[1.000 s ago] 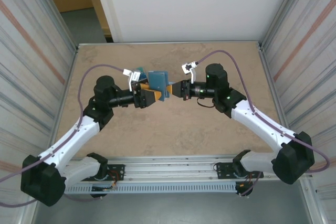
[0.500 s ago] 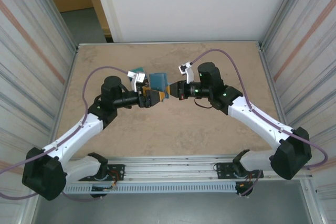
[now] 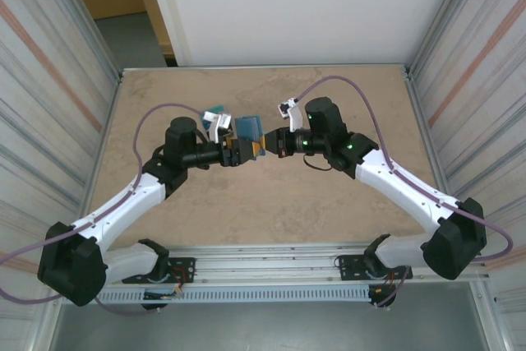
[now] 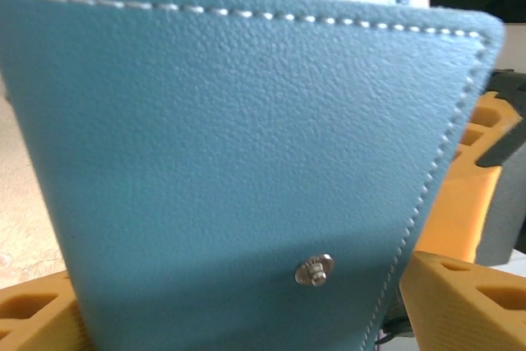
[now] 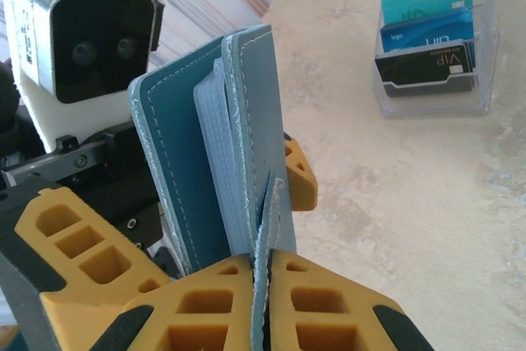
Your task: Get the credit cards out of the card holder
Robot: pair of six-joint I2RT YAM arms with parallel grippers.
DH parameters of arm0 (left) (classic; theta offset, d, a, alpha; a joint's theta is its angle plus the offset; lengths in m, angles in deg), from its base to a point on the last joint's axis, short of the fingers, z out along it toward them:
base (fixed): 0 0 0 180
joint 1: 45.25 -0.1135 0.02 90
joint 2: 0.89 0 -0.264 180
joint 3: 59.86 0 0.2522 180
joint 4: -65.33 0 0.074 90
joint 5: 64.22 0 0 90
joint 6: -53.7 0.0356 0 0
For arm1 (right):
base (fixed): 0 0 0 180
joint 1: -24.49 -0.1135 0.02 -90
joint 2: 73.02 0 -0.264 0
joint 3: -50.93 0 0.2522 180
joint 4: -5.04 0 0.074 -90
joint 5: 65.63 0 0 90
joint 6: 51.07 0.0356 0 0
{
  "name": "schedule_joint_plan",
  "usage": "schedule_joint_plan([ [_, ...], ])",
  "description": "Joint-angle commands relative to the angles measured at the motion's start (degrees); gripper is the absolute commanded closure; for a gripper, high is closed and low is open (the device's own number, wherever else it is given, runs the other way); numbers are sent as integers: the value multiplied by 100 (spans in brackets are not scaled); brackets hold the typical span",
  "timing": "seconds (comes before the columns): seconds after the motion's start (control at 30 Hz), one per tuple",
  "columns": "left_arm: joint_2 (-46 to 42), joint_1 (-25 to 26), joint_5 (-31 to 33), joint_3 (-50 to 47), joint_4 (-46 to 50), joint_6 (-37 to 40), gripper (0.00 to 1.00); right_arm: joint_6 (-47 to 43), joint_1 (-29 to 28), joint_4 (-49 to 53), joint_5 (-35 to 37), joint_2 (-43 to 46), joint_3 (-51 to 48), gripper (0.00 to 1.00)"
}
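Slate-blue, pebble-grained bifold card holder (image 3: 246,127) is off the beige stone-patterned table (image 3: 329,195), held upright between the two arms near the middle of the workspace. Right gripper (image 5: 265,273): orange fingers pressed together on the card holder's narrow closure strap, which is pinched flat between the pads, with the panels standing beyond it. Left gripper (image 3: 240,152): jaws set wide apart, one on each side of the card holder; one orange finger (image 5: 300,178) sits just beside the far panel. Whether the pads touch the material cannot be told. The left wrist view faces the outer side of the card holder (image 4: 230,137): white stitching along the edges, small metal snap stud (image 4: 314,270) low on the panel. From the right wrist the panels stand slightly parted, with a paler inner pocket layer between them. A thin pale edge shows between the panels at the top in the left wrist view; whether it is a card cannot be told. Credit cards (image 5: 427,30), one teal, one blue, one dark, stand in tiers in a clear plastic stand (image 5: 427,100) on the table, apart from the card holder and just beyond the left gripper in the overhead view (image 3: 216,113).
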Motion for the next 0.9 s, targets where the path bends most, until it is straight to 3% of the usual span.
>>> schedule_joint_plan([
  [0.0,-23,43,85,167,-4,113,14,-218,-92,149,208,1,334,100],
  [0.07,-16,40,147,153,13,93,15,-285,-142,305,335,8,423,100],
  [0.17,14,45,141,137,-36,57,26,-362,-200,471,452,23,517,100],
  [0.33,36,46,97,152,-99,20,30,-374,-244,494,517,37,509,100],
  [0.67,-160,29,232,101,75,56,32,-348,-226,499,606,248,459,100],
  [0.83,-202,13,81,65,-84,51,43,-286,-189,394,527,317,397,100],
  [0.87,-203,17,13,43,-175,28,45,-257,-164,329,448,329,356,94],
])
